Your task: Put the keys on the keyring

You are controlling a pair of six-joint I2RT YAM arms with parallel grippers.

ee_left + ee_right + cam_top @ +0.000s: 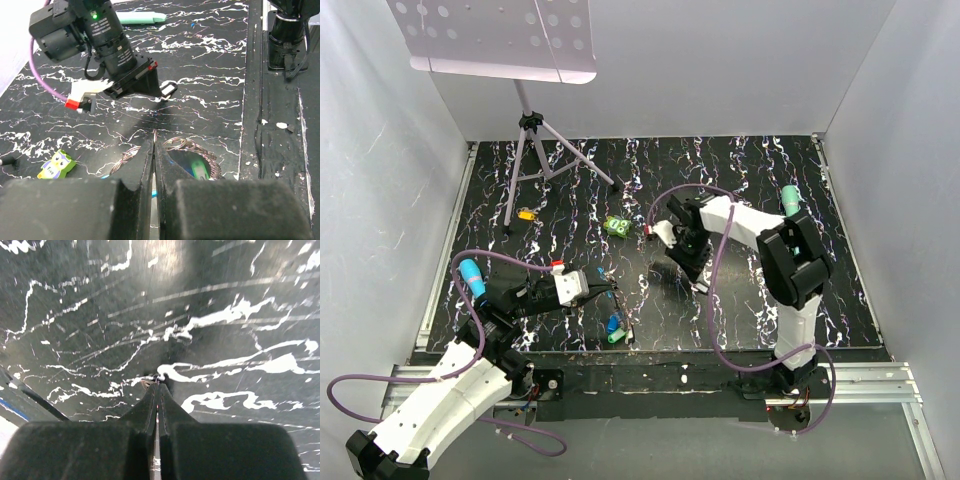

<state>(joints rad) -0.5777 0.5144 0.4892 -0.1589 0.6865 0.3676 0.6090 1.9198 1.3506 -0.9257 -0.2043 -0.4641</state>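
Now left gripper [154, 142] pinches keyring [210, 160]; right gripper [158, 386] closed.

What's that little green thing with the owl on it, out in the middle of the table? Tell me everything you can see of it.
The green owl block is a small, chunky piece, bright green with a yellow edge, and looks like rubber or soft plastic. Its upper face shows a cartoon owl with big round eyes and some purple. It lies flat, turned askew, near the middle of the black, white-veined table. Nothing touches it.
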